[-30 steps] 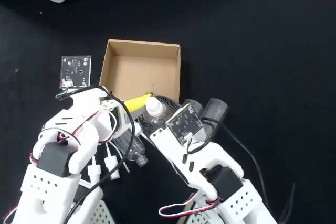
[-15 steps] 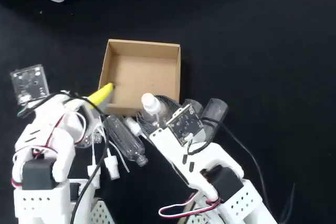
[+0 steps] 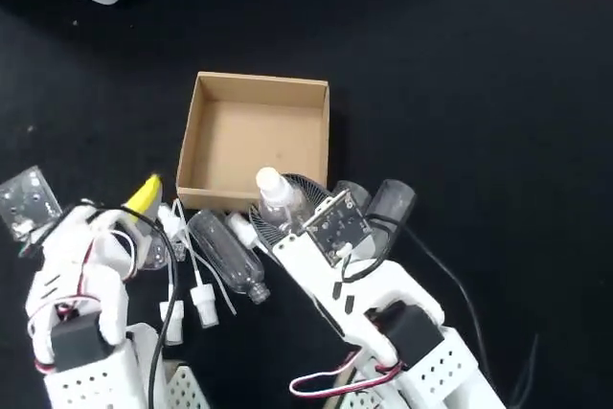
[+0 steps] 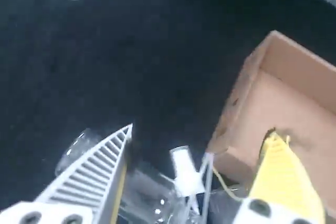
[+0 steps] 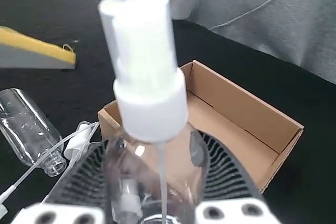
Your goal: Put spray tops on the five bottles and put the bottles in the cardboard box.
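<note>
My right tool [image 5: 152, 179] is pinching a clear bottle [image 5: 157, 161] that stands up with a white spray top [image 5: 143, 56] on it, just beside the near wall of the cardboard box [image 3: 254, 136]. My left tool [image 4: 191, 182] is spread wide, low over the black desk [image 3: 479, 93] by the box's near corner on my left side. A loose spray top [image 4: 184, 174] lies below the gap. A second bottle [image 3: 228, 256] lies on its side between my arms, with more spray tops [image 3: 203, 302] near it

Cardboard box [image 3: 254, 141] open-topped; lying bottle [image 3: 227, 256], loose spray tops [image 3: 204, 306] crowd table [image 3: 479, 93] just before near wall.
</note>
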`<state>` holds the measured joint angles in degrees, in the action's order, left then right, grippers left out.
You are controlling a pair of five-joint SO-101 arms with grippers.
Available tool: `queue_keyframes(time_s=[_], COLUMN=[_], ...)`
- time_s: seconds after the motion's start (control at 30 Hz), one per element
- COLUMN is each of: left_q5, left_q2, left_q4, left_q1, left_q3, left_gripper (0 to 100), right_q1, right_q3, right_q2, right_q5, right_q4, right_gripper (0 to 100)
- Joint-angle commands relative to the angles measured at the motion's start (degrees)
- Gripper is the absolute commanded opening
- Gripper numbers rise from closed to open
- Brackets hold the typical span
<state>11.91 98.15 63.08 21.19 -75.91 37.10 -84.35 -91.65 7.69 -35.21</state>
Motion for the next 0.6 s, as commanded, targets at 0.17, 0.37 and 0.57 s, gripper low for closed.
queue_keyframes(time_s=[0.17,0.37,0.57], left_q5=[-0.2,-0.4,-0.6], left_q2=[6.2,6.4,6.4], left_q4=[-0.4,-2.9,-3.0], left_q1=[1.0,4.4,4.4], left_q3=[-5.1,-8.8,-11.6], left_gripper=[36,36,36], right_q1=[-3.5,-3.6,-3.8], right_q3=[1.2,2.0,4.4], right_q2=[-1.4,-0.9,-0.8], right_q5=[0.3,0.2,0.2], right_q4=[1.1,1.1,0.6], right_gripper=[4.9,4.9,4.9])
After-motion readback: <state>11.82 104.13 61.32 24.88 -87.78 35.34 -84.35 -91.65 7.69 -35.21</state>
